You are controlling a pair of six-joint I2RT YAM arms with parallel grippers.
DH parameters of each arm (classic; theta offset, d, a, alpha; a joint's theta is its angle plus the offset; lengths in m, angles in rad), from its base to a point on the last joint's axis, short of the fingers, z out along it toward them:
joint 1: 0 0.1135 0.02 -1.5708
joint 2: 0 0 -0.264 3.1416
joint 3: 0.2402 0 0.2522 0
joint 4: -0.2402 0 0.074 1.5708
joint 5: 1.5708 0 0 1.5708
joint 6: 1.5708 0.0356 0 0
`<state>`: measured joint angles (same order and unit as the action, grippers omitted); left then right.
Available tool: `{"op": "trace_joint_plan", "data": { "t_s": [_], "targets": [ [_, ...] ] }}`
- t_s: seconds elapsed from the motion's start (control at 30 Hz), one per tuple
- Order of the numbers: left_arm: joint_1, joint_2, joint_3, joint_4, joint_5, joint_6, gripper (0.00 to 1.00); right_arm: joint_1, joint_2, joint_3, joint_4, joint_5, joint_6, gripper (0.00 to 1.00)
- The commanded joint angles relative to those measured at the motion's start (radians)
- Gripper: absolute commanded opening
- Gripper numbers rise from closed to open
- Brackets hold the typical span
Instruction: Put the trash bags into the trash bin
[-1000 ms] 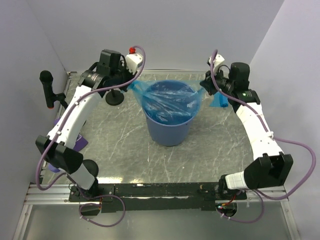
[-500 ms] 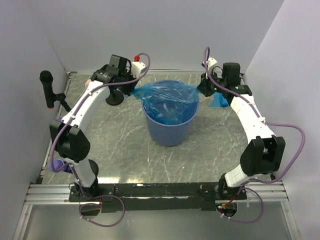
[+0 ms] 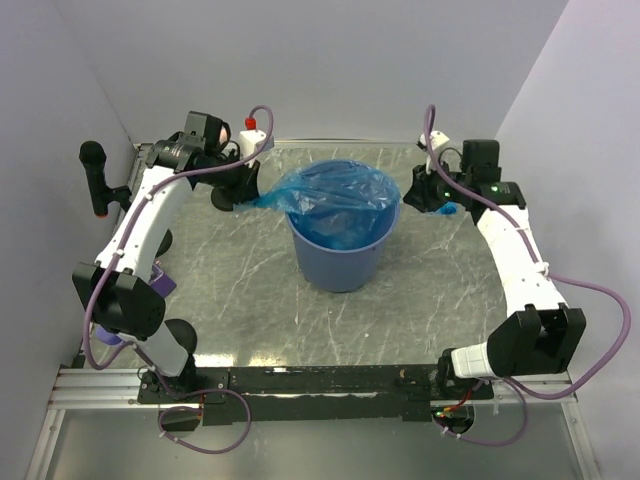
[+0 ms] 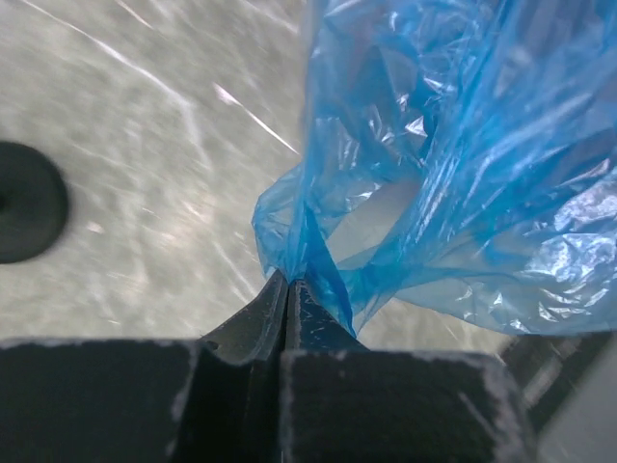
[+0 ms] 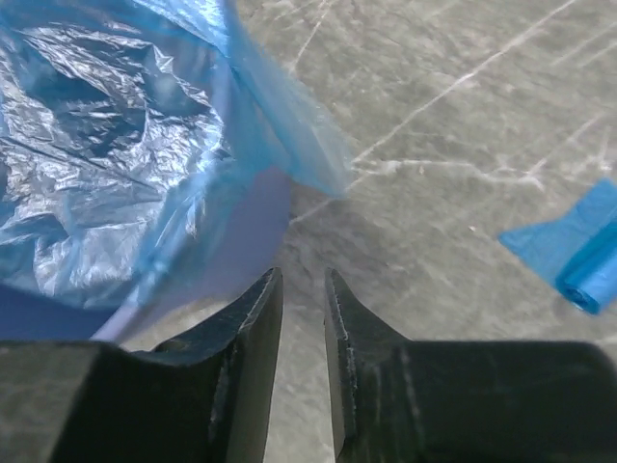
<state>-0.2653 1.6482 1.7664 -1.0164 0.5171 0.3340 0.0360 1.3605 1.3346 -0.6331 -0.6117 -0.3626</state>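
The trash bin point(image 3: 340, 255) stands mid-table, a rigid blue bucket. A thin blue trash bag point(image 3: 335, 195) lies spread over its mouth and sags inside. My left gripper point(image 3: 250, 192) is left of the bin, shut on the bag's left corner, which is drawn out past the rim. The left wrist view shows the film point(image 4: 453, 174) bunched at my closed fingertips point(image 4: 289, 282). My right gripper point(image 3: 415, 190) is beside the bin's right rim, open and empty. In the right wrist view the bag's free edge point(image 5: 289, 145) hangs ahead of that gripper point(image 5: 304, 280). A small folded blue packet point(image 5: 578, 256) lies on the table.
A black round stand base point(image 3: 225, 198) sits just behind my left gripper and shows as a black disc point(image 4: 24, 203). A black microphone-like post point(image 3: 92, 165) stands at the far left wall. A purple object point(image 3: 162, 283) lies by the left arm. Walls close three sides.
My right gripper has opened and let go of the bag's right edge, moving down a little. My left gripper has lowered its corner of the bag a little.
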Motion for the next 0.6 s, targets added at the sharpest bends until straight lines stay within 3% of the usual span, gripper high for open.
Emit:
{"op": "trace_joint_plan", "data": {
  "t_s": [0.0, 0.1, 0.27, 0.57],
  "targets": [
    [0.011, -0.014, 0.004, -0.14, 0.147, 0.059, 0.11, -0.059, -0.021, 0.133, -0.137, -0.052, -0.076, 0.34],
    [0.02, -0.033, -0.005, -0.11, 0.13, 0.051, 0.31, -0.071, -0.058, 0.158, -0.105, -0.121, -0.139, 0.38],
    [0.029, -0.082, -0.033, -0.044, 0.11, 0.094, 0.45, -0.042, -0.074, 0.15, 0.042, -0.29, -0.157, 0.45],
    [0.029, -0.145, -0.162, 0.11, 0.19, 0.062, 0.46, 0.185, 0.106, 0.276, 0.13, -0.235, -0.271, 0.52]
  ]
}}
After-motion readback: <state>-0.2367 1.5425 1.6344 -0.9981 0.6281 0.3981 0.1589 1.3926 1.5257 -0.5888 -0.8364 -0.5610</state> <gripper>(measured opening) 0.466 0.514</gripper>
